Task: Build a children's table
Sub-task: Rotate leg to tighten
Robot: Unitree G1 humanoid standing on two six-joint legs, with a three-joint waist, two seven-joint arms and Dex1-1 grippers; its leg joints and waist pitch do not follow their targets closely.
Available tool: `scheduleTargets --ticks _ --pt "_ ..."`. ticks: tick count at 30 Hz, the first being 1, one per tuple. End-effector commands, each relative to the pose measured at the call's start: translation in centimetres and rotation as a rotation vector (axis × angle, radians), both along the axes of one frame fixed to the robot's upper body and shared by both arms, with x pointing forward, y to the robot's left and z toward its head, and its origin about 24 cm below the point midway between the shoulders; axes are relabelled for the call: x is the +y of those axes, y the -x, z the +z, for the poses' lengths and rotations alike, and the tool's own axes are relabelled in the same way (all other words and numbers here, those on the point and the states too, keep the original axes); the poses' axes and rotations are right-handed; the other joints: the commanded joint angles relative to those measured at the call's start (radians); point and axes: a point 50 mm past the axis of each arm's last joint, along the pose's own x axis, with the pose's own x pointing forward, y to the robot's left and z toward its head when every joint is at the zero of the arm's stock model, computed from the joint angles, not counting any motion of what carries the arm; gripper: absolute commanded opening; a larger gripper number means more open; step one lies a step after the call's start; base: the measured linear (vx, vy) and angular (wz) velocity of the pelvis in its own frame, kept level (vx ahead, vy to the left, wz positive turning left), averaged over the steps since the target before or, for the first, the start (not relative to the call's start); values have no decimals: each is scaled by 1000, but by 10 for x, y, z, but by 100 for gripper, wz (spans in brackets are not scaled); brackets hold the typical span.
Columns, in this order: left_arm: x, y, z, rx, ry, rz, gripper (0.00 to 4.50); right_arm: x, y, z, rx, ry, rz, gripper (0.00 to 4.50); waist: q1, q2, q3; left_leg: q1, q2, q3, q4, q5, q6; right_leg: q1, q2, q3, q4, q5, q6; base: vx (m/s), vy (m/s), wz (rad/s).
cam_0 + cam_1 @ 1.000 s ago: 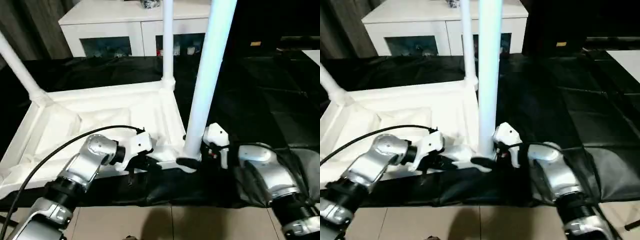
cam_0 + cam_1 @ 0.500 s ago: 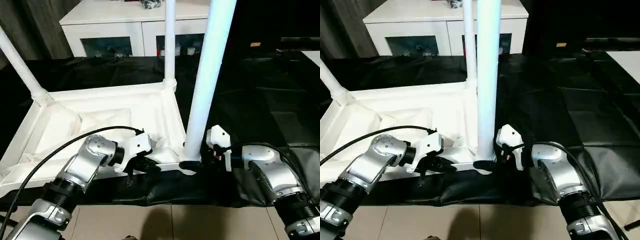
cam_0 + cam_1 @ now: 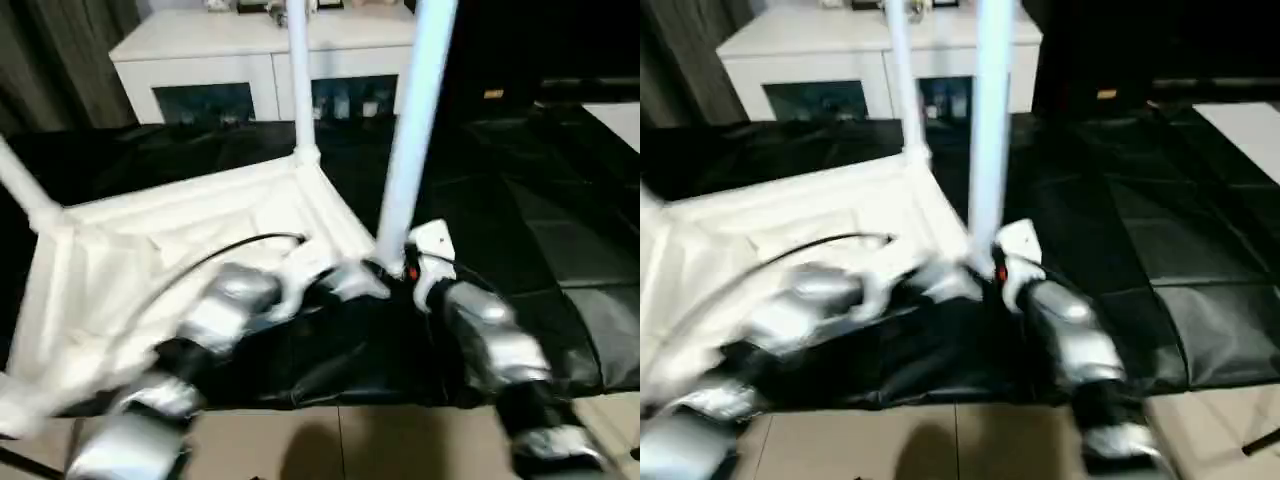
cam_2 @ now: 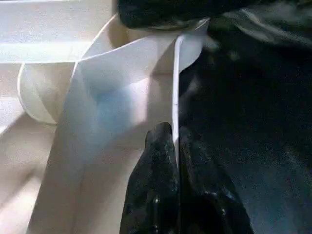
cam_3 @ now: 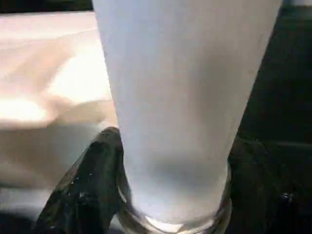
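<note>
Left eye view: the right gripper (image 3: 388,272) sat at the foot of the nearest long tapered round white leg (image 3: 412,130), its black fingers closed around the leg's base. The left gripper (image 3: 352,285), just beside it, was blurred at the near right corner of the children's table (image 3: 180,240), a white plastic top lying upside down with its ribbed underside facing up on a black cloth-covered surface (image 3: 520,210). A second white leg (image 3: 298,80) stood upright at the corner beyond the grippers, and a third leg (image 3: 25,190) slanted up at the far left corner. A white cabinet with glass doors (image 3: 200,75) stood behind the table.

Right eye view: the same arrangement appeared, with the right gripper (image 3: 990,272) against the base of the upright leg (image 3: 992,120) and the silver left forearm (image 3: 790,310) reaching across the table's near edge.

Left wrist view: the left gripper (image 4: 174,141) was pinched narrow, its two black fingers (image 4: 158,161) pressed either side of the thin white rim of the table (image 4: 122,97), with black cloth on the outer side of that rim.

Right wrist view: the right gripper (image 5: 170,161) held the broad white leg (image 5: 180,97), one black finger (image 5: 95,170) on each flank of its base, where the leg met the table corner (image 5: 48,97).
</note>
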Motion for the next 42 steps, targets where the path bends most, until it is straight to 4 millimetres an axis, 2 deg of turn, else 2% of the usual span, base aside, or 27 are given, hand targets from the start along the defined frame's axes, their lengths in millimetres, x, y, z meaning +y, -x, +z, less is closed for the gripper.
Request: scheduleTargets --ticks 1,2,3,6,7,8,10,11,12,15,16,19,20,21,22,23,25,27,29,30,32,34,37,39,42 --pt "4 -10 -1 -61 -11 166 0 19 4 -12 34 9 8 267 -4 -15 -56 24 46 -24 -88 -310 -19 29 -56 41 -93 -252 -192 0 0 0" --pt "3 -11 -1 -64 -14 170 0 21 3 -11 23 24 14 267 -2 -15 -58 23 45 -21 -86 -277 -3 31 -56 40 -91 -189 -202 0 0 0" --pt "3 -12 -1 -65 -16 172 0 22 3 -11 19 29 15 267 -3 -17 -58 15 44 -21 -85 -252 19 37 -57 39 -89 -154 -210 0 0 0" --pt "1 -12 0 -66 -13 152 0 28 2 -8 13 -25 40 267 -1 -17 -60 12 43 -19 -80 -225 54 40 -60 38 -88 -139 -217 0 0 0" --pt "2 -11 0 -64 -12 139 0 30 2 -6 0 -42 66 302 0 -12 -60 13 44 -19 -80 -220 58 39 -61 38 -88 -135 -218 0 0 0" --pt "3 -11 0 -60 -8 123 0 32 3 -4 -19 -38 95 337 -1 -15 -59 12 44 -19 -80 -219 66 40 -59 38 -89 -134 -219 0 0 0" --pt "6 -9 0 -47 -1 99 0 33 4 1 -44 -47 147 339 -2 -14 -57 11 44 -18 -82 -236 69 40 -59 36 -91 -157 -217 0 0 0" --pt "7 -9 0 -46 6 82 0 32 3 4 -54 -54 160 358 -4 -16 -57 8 44 -20 -83 -250 71 43 -60 35 -92 -177 -212 0 0 0" --pt "12 -8 -2 -35 3 74 0 31 3 9 -65 -84 204 371 -10 -13 -57 -1 44 -26 -87 -239 68 51 -60 32 -88 -178 -203 0 0 0" --pt "15 -6 -2 -44 9 34 0 29 3 12 -72 -100 250 392 -15 -13 -56 6 46 -25 -86 -271 68 43 -58 32 -92 -192 -208 0 0 0" --pt "19 -5 -2 -40 21 19 0 26 6 15 -76 -96 334 403 -18 -13 -57 6 46 -24 -84 -260 73 44 -59 33 -92 -173 -220 0 0 0" --pt "23 0 -1 -33 46 -39 0 20 12 18 -81 -47 470 403 -21 -10 -57 4 49 -22 -83 -232 87 44 -58 34 -87 -130 -234 0 0 0" --pt "26 8 2 -30 74 -132 0 13 19 20 -86 -6 573 403 -15 -17 -59 8 53 -24 -82 -222 89 49 -59 32 -88 -116 -239 0 0 0" --pt "28 14 3 -20 94 -198 0 8 24 20 -84 20 639 403 -17 -16 -56 2 50 -21 -80 -220 98 47 -59 34 -83 -105 -244 0 0 0" --pt "34 24 5 13 115 -288 0 -1 32 21 -71 47 726 403 -16 -21 -58 3 52 -20 -80 -227 106 47 -60 34 -85 -117 -249 0 0 0" --pt "39 30 6 34 109 -332 0 -6 34 22 -67 63 760 403 -14 -20 -61 3 55 -19 -77 -203 118 48 -62 36 -78 -85 -256 0 0 0" --pt "45 37 6 62 97 -377 0 -12 37 23 -58 81 797 403 -8 -14 -60 8 57 -16 -77 -186 128 40 -57 35 -76 -73 -268 0 0 0" --pt "49 40 7 76 97 -395 0 -15 39 24 -47 83 819 403 6 -11 -60 14 60 -13 -77 -181 123 32 -54 37 -74 -70 -278 0 0 0" --pt "57 47 10 110 109 -434 0 -21 42 25 -21 76 868 403 14 -12 -57 16 64 -13 -82 -205 110 32 -53 37 -74 -91 -274 0 0 0" --pt "58 48 11 117 113 -441 0 -21 43 25 -17 75 875 403 20 -9 -57 18 64 -13 -84 -212 100 29 -53 38 -73 -101 -269 0 0 0" --pt "60 49 14 119 120 -447 0 -21 46 26 9 46 927 403 20 -16 -55 17 60 -11 -86 -229 84 30 -52 40 -74 -116 -266 0 0 0" --pt "61 48 15 113 118 -438 0 -21 48 26 21 41 951 403 22 -18 -55 17 60 -11 -85 -226 82 32 -53 41 -75 -115 -262 0 0 0" --pt "63 47 16 111 115 -423 0 -21 51 22 46 56 991 370 22 -19 -57 13 57 -10 -81 -199 85 34 -56 41 -73 -94 -260 0 0 0" --pt "63 47 16 111 114 -419 0 -21 52 21 55 68 1004 368 23 -20 -58 12 56 -10 -79 -184 91 34 -56 40 -73 -88 -260 0 0 0" --pt "63 46 16 110 112 -415 0 -23 53 20 67 75 1016 331 24 -21 -59 12 57 -10 -77 -164 99 35 -56 40 -70 -76 -263 0 0 0"
